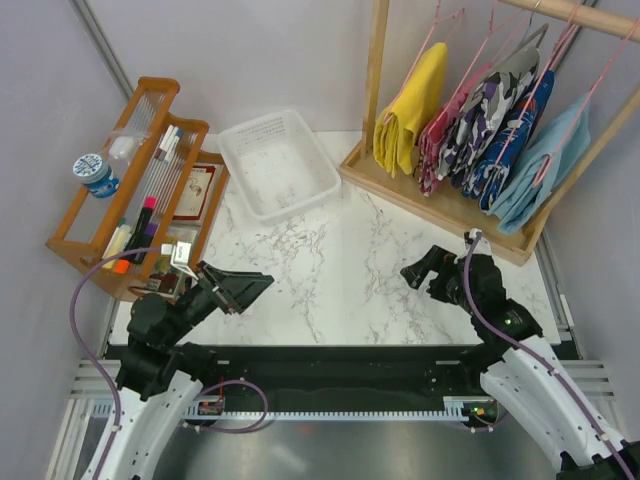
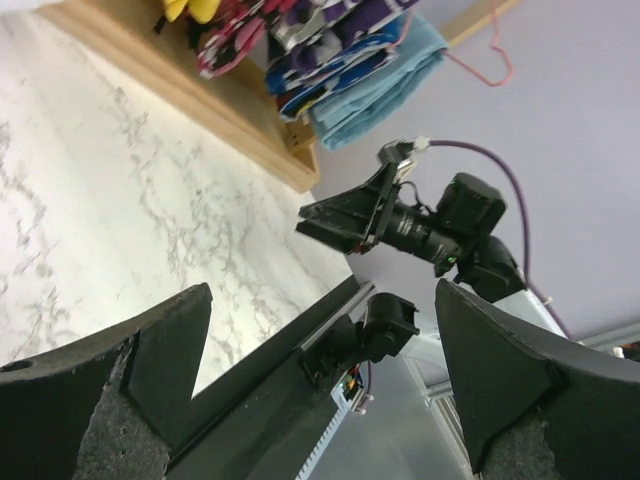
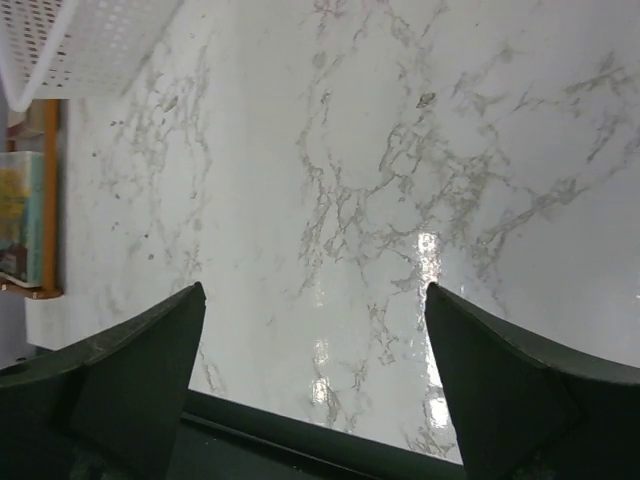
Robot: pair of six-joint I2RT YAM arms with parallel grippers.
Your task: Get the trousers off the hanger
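The yellow trousers hang folded on a pink hanger at the left end of the wooden rack at the back right. The pink camouflage trousers hang beside them, to their right. A strip of both shows at the top of the left wrist view, the pink pair beside the yellow. My left gripper is open and empty, high over the table's near left. My right gripper is open and empty over the near right, well short of the rack.
A purple-white camouflage garment, a blue patterned one and a light blue one hang further right on the rack. A white basket stands at the back centre. A wooden organiser with pens and bottles stands at the left.
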